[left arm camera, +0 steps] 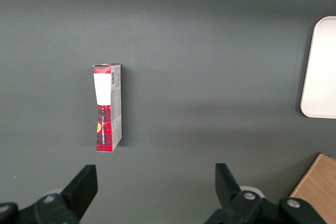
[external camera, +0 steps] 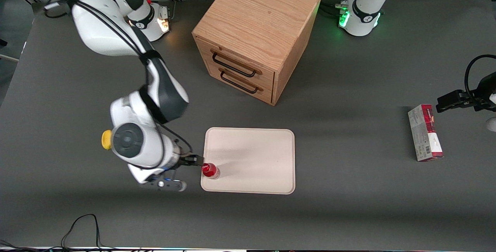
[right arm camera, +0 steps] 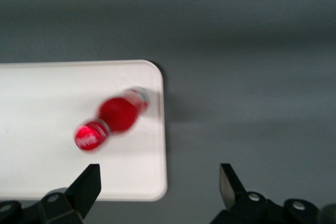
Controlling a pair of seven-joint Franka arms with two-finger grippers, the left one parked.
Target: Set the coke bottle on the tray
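The coke bottle (external camera: 210,170) stands upright on the cream-white tray (external camera: 255,155), at the tray's corner nearest the front camera on the working arm's side. In the right wrist view the bottle (right arm camera: 113,118) shows its red cap and body on the tray (right arm camera: 42,129). My gripper (external camera: 193,161) is high above the table, well above the bottle, and open with nothing in it. In the right wrist view the gripper (right arm camera: 160,184) has its jaws wide apart, and the bottle lies ahead of them, free.
A wooden drawer cabinet (external camera: 255,35) stands farther from the front camera than the tray. A yellow object (external camera: 106,139) sits by the working arm's wrist. A red-and-grey carton (external camera: 425,132) lies toward the parked arm's end, also in the left wrist view (left arm camera: 107,107).
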